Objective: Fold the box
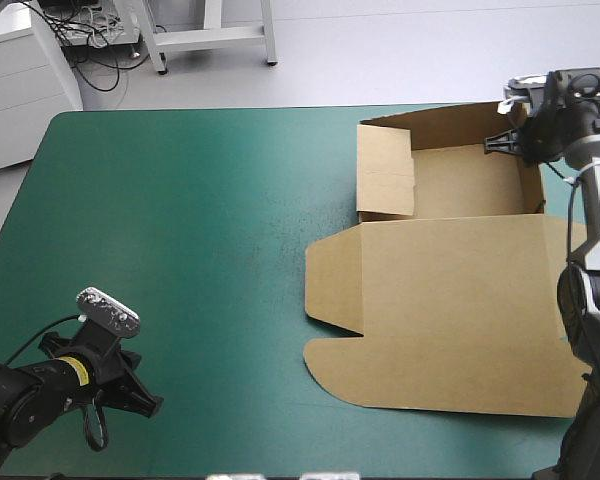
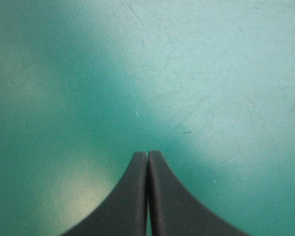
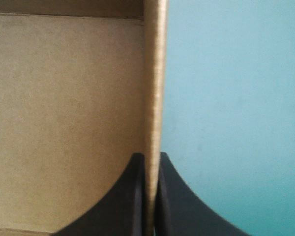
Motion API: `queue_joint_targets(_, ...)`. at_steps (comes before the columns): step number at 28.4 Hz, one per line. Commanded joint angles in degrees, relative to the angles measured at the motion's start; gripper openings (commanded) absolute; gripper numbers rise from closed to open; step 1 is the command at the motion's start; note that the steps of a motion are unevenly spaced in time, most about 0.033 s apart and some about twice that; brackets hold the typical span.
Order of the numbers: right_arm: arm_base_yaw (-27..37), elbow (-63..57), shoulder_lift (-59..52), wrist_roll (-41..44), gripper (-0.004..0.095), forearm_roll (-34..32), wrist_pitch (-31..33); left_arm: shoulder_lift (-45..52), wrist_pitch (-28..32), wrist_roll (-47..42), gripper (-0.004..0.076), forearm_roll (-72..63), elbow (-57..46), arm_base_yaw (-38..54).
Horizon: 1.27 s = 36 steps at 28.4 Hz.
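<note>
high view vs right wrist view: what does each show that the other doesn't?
High only: the whole box, lid flat, walls raised; left gripper apart from it above the teal-green cover. Right wrist only: right gripper shut on a raised wall, seen close up. Both: the box, the cover, the right gripper.

The box (image 1: 440, 270) is set on the right half of the table (image 1: 180, 230), with its open tray (image 1: 470, 185) toward the far edge and its lid (image 1: 450, 330) laid flat toward the near edge. The tray's right wall (image 3: 155, 73) is gripped between the fingers of the right gripper (image 1: 510, 143), near the table's far right corner. The left gripper (image 1: 140, 398) is placed at the near left corner, fingers pressed together over bare cover, well apart from the box.
</note>
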<state>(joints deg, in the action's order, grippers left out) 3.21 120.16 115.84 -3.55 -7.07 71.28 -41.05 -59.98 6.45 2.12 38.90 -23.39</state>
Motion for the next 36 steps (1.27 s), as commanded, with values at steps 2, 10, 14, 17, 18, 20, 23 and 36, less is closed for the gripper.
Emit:
queue_joint_targets(2, 6.35, 1.89, -3.96, -1.92, -0.0023, 1.9, 0.14, 0.19, 4.17, -0.43, -0.0032, 0.02, 1.25, -0.27)
queue_joint_targets(10, 13.08, 1.89, -3.96, -4.31, -0.0023, 2.39, 0.14, 0.19, 4.75, -0.43, -0.0032, 0.02, 1.25, -0.27)
queue_joint_targets(14, 15.59, 1.79, -3.96, -5.46, -0.0023, 2.77, 0.14, 0.19, 4.75, -0.57, -0.0032, 0.02, 1.25, -0.27)
queue_joint_targets(17, 17.12, 1.27, -3.96, -6.09, -0.0023, 4.64, 0.14, 0.19, 4.75, -0.57, -0.0032, 0.02, 1.25, -0.27)
queue_joint_targets(18, 17.57, 0.93, -3.96, -6.29, -0.0023, 5.75, 0.01, 0.19, 4.75, -0.66, -0.0032, 0.02, 1.25, -0.27)
queue_joint_targets(20, 18.31, -0.49, -3.86, -6.29, -0.0023, 7.07, -0.56, 0.19, 4.75, -0.88, -0.0032, 0.02, 1.25, -0.27)
queue_joint_targets(23, 19.14, -2.04, -3.86, -6.46, -0.0023, 7.07, -1.6, 0.19, 4.75, -1.28, -0.0032, -0.19, 1.25, -0.27)
queue_joint_targets(36, 22.45, -2.56, -2.9, -5.6, 0.0236, 7.07, -3.67, 0.19, 4.02, -2.09, -0.0032, -0.19, 1.25, -0.27)
